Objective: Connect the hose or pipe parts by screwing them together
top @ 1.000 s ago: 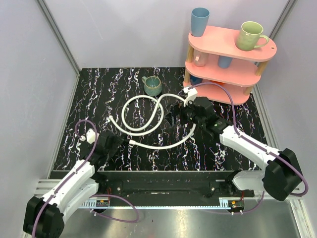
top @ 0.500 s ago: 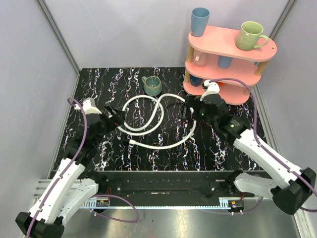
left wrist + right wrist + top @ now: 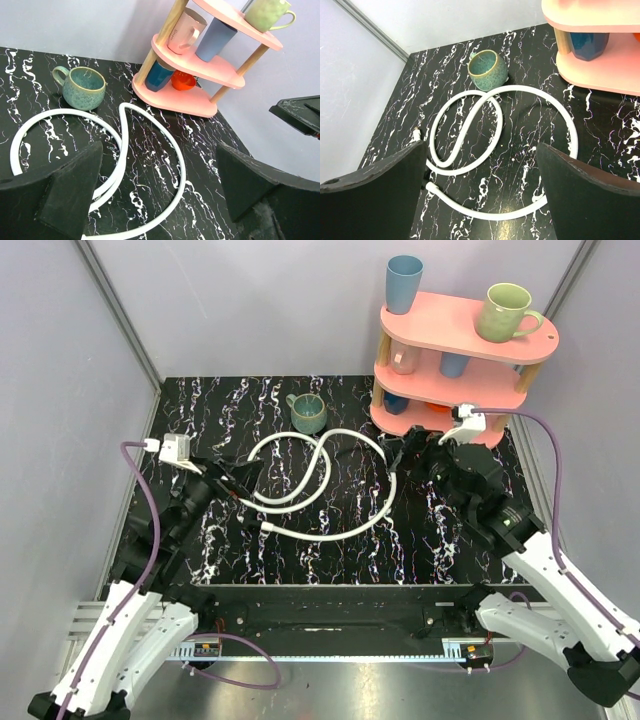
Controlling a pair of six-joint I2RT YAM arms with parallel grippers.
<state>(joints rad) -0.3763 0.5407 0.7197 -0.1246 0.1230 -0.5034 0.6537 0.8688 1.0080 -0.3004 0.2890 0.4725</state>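
Note:
The white hose or pipe parts (image 3: 327, 473) lie flat on the black marbled table in overlapping loops, with a larger curve (image 3: 390, 495) sweeping right. One end (image 3: 265, 525) rests near the front. In the right wrist view the loops (image 3: 497, 131) show a metal-tipped end (image 3: 416, 133) and a white end (image 3: 429, 186) at the left. My left gripper (image 3: 238, 472) hovers open over the left edge of the loops, holding nothing (image 3: 159, 160). Above the right curve my right gripper (image 3: 410, 450) is open and empty (image 3: 481, 155).
A teal mug (image 3: 308, 413) stands just behind the loops. A pink tiered shelf (image 3: 470, 335) with several mugs fills the back right, close behind my right wrist. Grey walls enclose the table on three sides.
Both arms have risen. My left gripper swung forward and right to the loops' left edge. My right gripper drew back right toward the shelf. The hoses have not moved.

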